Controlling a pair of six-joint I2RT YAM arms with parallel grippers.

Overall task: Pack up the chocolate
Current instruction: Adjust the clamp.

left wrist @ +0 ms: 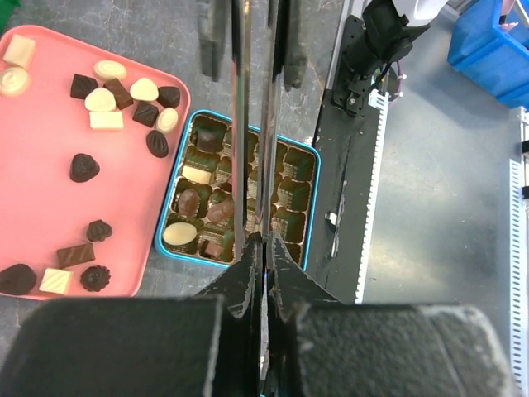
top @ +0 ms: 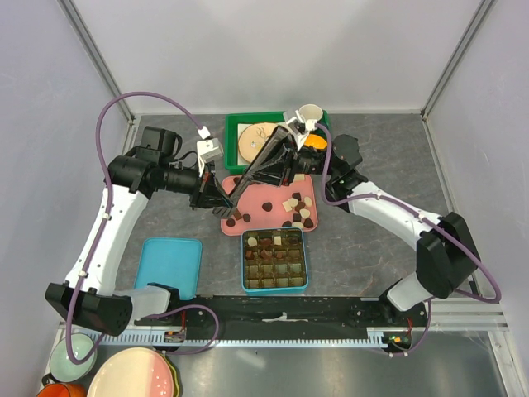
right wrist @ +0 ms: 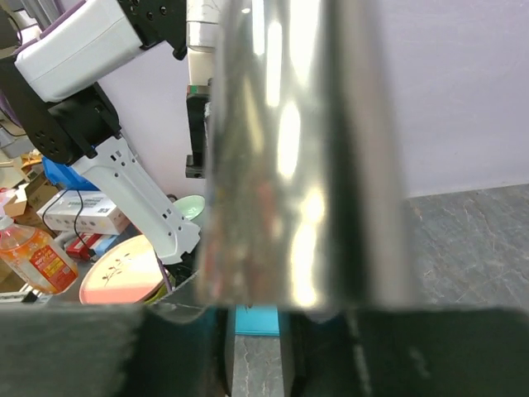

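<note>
Grey table (top: 364, 248) sitting in pale-walled booth. choc pcs (left wrist: 99, 99) lying loose on pink tray (top: 256, 194) mid-table, more partly filling teal tin (top: 244, 260) just near of it. L arm reaching in from left, left gripper (left wrist: 263, 248) clenching thin metal tongs (left wrist: 241, 124) at tray's left side. R arm bending in from right, right gripper (top: 287, 159) hanging over tray's far edge, grip: on the tongs too.

On the grey desk (top: 364, 248) a pink tray (top: 273, 190) is seen strewn with loose chocolate (top: 299, 217), dark, brown and cream. Just in front of it a teal tin (top: 307, 265) is set, its compartments partly filled. Both claws are held over the tray's left side, the left claw (top: 231, 211) nearer the tin, the right claw (top: 248, 178) toward the tray's far edge. A blue tray (top: 169, 265) is laid left of the tin
</note>
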